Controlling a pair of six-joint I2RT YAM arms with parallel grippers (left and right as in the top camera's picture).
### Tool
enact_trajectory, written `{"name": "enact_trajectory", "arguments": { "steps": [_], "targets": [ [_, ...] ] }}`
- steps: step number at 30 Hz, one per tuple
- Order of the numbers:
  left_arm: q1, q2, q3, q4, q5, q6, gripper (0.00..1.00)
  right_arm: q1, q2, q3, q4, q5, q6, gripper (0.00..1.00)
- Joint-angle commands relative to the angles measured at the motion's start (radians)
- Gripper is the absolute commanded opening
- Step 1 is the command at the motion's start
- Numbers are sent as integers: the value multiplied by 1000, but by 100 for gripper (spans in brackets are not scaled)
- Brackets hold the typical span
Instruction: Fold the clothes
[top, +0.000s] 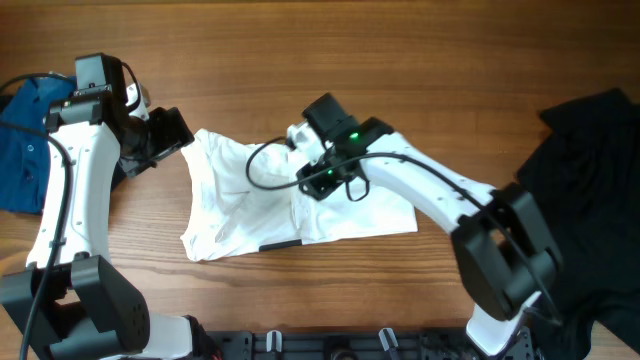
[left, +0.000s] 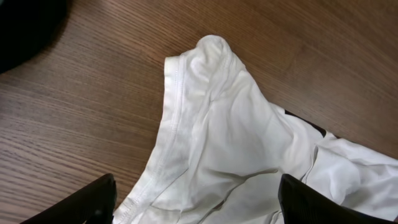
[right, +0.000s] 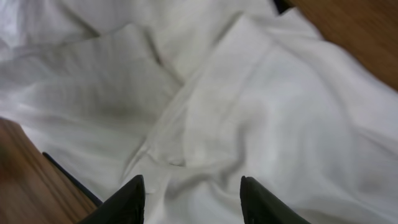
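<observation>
Two pincers hover over our white T-shirt (top: 250, 205), which lies rumpled and partly doubled over at mid-bench (top: 420, 60). We hold the left pincer (left: 196, 200) spread beside a stitched hem (left: 173, 124), seemingly to seize it. The right pincer (right: 193, 200) stands spread above the middle folds, pinching nothing.
</observation>
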Motion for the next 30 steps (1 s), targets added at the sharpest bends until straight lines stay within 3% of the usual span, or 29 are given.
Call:
{"name": "enact_trajectory", "arguments": {
  "steps": [1, 6, 9, 12, 19, 22, 24, 28, 30],
  "targets": [
    [-4, -7, -5, -19, 10, 23, 85, -116, -116, 24, -68, 40, 216, 53],
    [-3, -7, -40, -126, -98, 55, 85, -382, -142, 19, -236, -174, 232, 56],
    [2, 1, -186, -19, -84, 55, 92, -455, -142, 19, -277, -237, 230, 57],
    [5, 64, -304, 120, 74, 100, 93, -459, -142, 19, -278, -238, 229, 57],
    [-35, 269, -319, 129, 118, 178, 98, -459, -142, 19, -272, -237, 203, 57],
    [-82, 305, -319, 133, 121, 179, 92, -459, -142, 19, -262, -237, 203, 57],
    [-140, 330, -319, 135, 121, 179, 83, -459, -142, 19, -257, -237, 204, 57],
    [-185, 344, -319, 140, 109, 169, 54, -459, -142, 19, -261, -237, 204, 56],
    [-178, 344, -319, 144, 110, 166, 22, -459, -142, 19, -260, -237, 204, 55]
  ]
}}
